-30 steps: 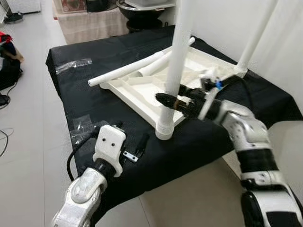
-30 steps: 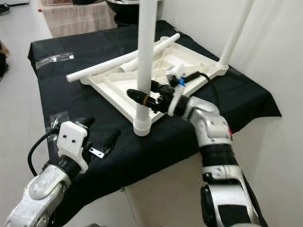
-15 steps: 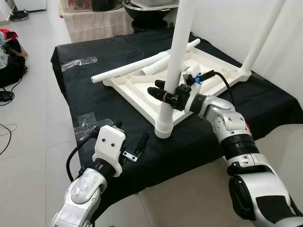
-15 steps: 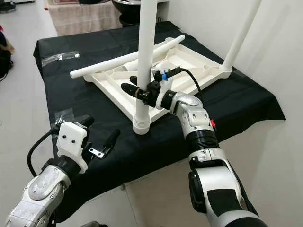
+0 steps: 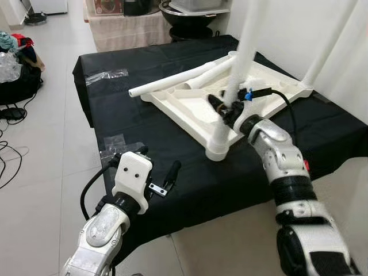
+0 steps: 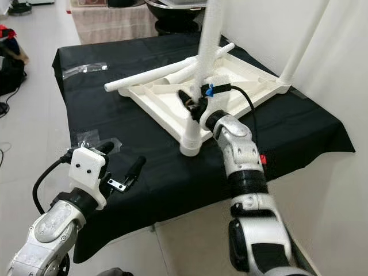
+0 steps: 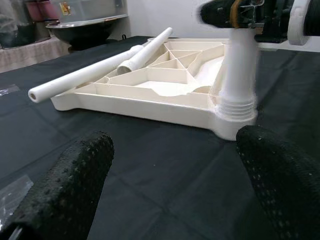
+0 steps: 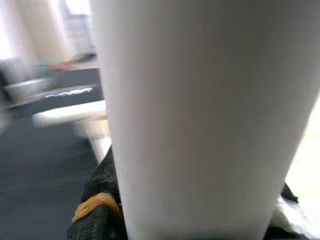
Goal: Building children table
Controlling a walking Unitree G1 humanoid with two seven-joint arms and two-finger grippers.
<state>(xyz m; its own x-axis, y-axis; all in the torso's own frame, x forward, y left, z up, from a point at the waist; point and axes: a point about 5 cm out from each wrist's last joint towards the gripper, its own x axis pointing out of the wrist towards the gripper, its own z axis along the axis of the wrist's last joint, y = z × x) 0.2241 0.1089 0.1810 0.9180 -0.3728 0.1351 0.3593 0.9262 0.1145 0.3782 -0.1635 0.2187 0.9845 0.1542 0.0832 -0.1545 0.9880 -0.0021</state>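
Observation:
A white children's tabletop (image 5: pixel 184 106) lies upside down on a black-covered table (image 5: pixel 126 115). One white leg (image 5: pixel 237 75) stands upright in its near corner socket (image 5: pixel 218 150). A second upright leg (image 5: pixel 328 46) rises at the far right corner. Two loose legs (image 5: pixel 172 84) lie across the tabletop's far side. My right gripper (image 5: pixel 223 109) is shut on the near upright leg a little above the socket. That leg (image 8: pixel 200 100) sits between black fingers (image 8: pixel 97 210) in the right wrist view. My left gripper (image 5: pixel 154 164) hovers open over the table's near left edge, facing the tabletop (image 7: pixel 150 95).
Clear plastic bags (image 5: pixel 107 75) (image 5: pixel 112 142) lie on the black cloth. A white wall (image 5: pixel 287 29) stands behind the right side. A low bench with bowls (image 5: pixel 138 20) is at the back. Bags and cables (image 5: pixel 17 75) lie on the floor at left.
The view has shifted, putting the table farther right in the picture. My right wrist has come closer to the upright leg. The left arm holds its place.

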